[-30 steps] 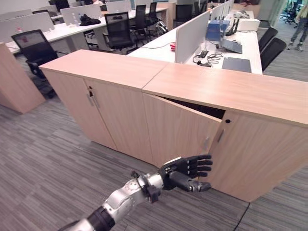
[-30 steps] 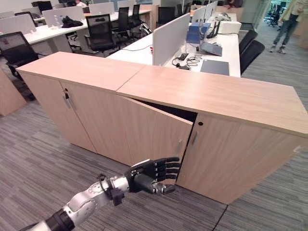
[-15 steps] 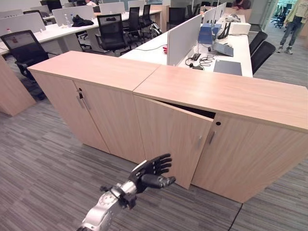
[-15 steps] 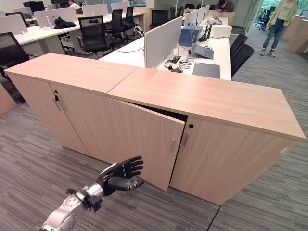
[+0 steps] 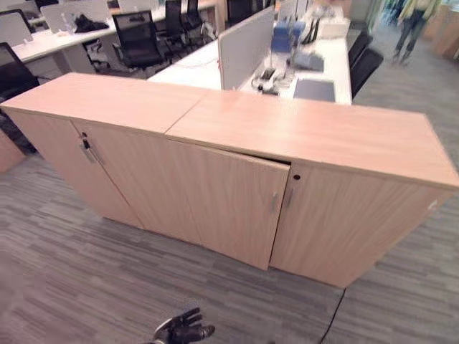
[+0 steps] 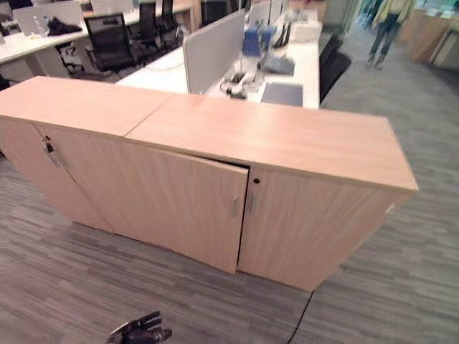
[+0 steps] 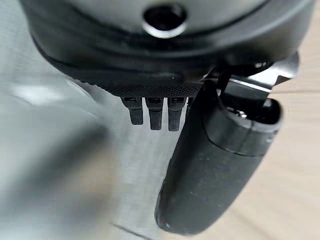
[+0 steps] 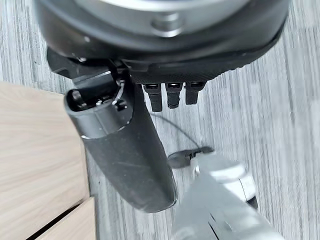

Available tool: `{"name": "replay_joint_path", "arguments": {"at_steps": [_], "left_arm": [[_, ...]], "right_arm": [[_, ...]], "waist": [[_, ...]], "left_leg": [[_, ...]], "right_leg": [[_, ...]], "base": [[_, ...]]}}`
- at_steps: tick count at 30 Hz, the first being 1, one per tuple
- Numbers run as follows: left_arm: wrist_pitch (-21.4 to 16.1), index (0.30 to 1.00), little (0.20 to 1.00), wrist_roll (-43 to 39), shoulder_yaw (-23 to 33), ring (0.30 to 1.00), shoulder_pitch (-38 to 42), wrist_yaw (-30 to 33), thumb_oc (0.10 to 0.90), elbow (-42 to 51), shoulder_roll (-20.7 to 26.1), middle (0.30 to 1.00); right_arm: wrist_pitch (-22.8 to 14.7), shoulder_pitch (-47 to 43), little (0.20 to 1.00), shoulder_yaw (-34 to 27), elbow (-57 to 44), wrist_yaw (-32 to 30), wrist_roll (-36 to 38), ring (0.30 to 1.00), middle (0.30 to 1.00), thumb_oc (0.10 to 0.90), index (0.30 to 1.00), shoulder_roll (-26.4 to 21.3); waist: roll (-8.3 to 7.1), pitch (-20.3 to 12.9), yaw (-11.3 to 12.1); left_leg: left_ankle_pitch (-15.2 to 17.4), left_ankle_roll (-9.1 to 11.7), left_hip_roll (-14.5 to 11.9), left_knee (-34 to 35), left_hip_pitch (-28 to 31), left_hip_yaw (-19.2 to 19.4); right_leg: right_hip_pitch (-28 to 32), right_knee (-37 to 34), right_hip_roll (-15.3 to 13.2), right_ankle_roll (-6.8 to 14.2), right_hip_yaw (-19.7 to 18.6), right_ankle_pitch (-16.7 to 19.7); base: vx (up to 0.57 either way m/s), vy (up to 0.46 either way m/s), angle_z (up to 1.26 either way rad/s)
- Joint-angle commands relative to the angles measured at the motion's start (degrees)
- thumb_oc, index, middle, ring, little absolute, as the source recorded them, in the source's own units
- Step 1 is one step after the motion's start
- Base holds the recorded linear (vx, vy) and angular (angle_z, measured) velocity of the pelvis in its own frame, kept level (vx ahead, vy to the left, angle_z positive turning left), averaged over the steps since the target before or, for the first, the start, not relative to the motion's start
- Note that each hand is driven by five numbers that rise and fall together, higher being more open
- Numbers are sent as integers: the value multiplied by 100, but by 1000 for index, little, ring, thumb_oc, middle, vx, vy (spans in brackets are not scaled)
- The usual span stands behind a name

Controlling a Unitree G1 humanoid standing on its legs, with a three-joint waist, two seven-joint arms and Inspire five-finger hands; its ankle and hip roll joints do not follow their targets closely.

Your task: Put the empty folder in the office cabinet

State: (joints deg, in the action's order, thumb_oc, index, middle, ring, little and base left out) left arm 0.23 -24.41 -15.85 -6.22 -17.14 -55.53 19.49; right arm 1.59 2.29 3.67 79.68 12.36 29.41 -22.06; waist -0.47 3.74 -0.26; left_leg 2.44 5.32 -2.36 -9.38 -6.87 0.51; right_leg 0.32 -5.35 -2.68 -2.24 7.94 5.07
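Note:
The light wood office cabinet (image 5: 308, 136) stands across the carpet before me. Its left door (image 5: 229, 204) is slightly ajar, with a thin dark gap along its top edge, and the right door (image 5: 351, 222) is closed. My left hand (image 5: 184, 332) hangs low over the carpet, well short of the doors, fingers relaxed and empty. In the left wrist view its fingers (image 7: 155, 112) are straight and the thumb (image 7: 210, 170) stands out, holding nothing. My right hand (image 8: 125, 150) is open beside a wood panel (image 8: 35, 150), with nothing in it.
A second matching cabinet (image 5: 86, 107) adjoins on the left. Behind are white desks with a partition (image 5: 244, 39), laptops, and black office chairs (image 5: 136, 36). A person (image 6: 384, 29) stands far back on the right. Grey carpet (image 5: 86, 287) lies before the cabinets.
The camera has turned to the right. My left hand has dropped away from the ajar door to the bottom of the view. The door's gap looks narrower than before.

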Motion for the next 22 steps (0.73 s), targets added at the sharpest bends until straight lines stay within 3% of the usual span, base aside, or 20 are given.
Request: {"name": "replay_joint_path", "arguments": {"at_steps": [1,3,8,22], "left_arm": [[-370,900,900,428,424,900,431,-38,800,-779,104,900],[-370,900,900,881,591,900,403,44,800,-1705,64,900],[-385,900,900,1195,743,900,273,96,800,-2042,47,900],[-599,900,900,1366,588,900,508,637,800,-1741,-184,900]], "right_arm": [[-62,-258,900,14,152,88,-19,900,900,800,900,47],[-31,-213,900,-33,193,104,-160,900,900,800,900,49],[-16,-123,900,40,108,102,-312,900,900,800,900,126],[-108,118,900,138,41,-131,-360,900,900,800,900,466]], "waist": [[-71,46,-111],[28,-83,-176],[139,-208,-180],[12,-390,-228]], "left_leg": [[420,-363,79,-313,-43,156],[285,-381,84,352,368,370],[-36,-408,154,1379,863,539],[99,-464,254,1438,953,491]], "right_leg": [[323,35,268,502,313,-650],[332,36,143,585,367,-611],[307,36,35,662,371,-585],[406,35,-118,790,501,-604]], "base": [[94,210,-13],[80,181,-25],[45,142,-27],[23,42,4]]}}
